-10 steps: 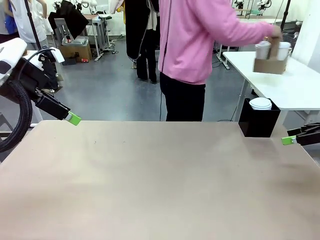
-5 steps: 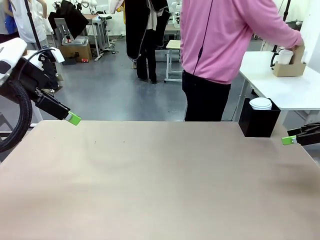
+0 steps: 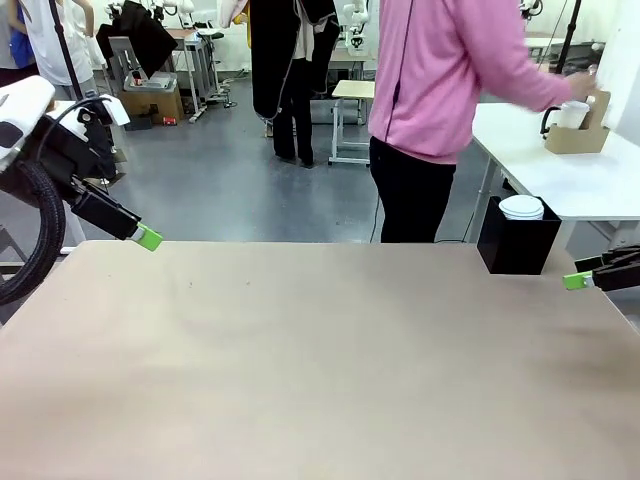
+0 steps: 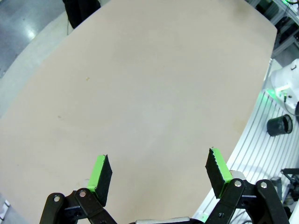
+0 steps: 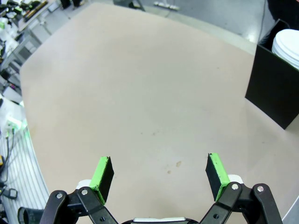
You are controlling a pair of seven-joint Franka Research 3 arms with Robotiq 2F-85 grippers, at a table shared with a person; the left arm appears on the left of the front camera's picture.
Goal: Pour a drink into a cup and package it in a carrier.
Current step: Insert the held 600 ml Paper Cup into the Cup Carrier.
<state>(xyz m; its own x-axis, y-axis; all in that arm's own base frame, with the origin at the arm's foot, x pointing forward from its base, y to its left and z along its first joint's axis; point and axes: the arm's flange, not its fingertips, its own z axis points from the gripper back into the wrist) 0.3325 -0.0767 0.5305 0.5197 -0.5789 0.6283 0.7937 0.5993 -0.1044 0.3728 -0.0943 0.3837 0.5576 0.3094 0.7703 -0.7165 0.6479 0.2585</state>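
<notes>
carrier (image 3: 576, 138), a small box of brown cardboard with an upright central panel, sat on the white side table (image 3: 590, 185) far to the right, well apart from the robot's own table (image 3: 320, 360). a white cup (image 3: 574, 114) with a pale lid stood in it, and a dark handle-like shape showed just to the cup's left, too small to tell what it was. the person (image 3: 440, 80) in a smooth pink top and black trousers stood at the far side, one hand (image 3: 582, 82) stretched out over the carrier.

the near table was a broad, matte beige surface with rounded corners and a few faint specks. at its far right corner stood a black box (image 3: 518, 240), square-edged and matte, with a stack of round white lids (image 3: 521, 207) resting in its top.

left gripper (image 4: 159, 168) hung over the table's left edge with its jaws released wide, green ribbed pads (image 4: 99, 169) facing each other with nothing between them. right gripper (image 5: 159, 170) sat at the right edge, jaws likewise spread wide and grasping nothing, the black box just to its left.
</notes>
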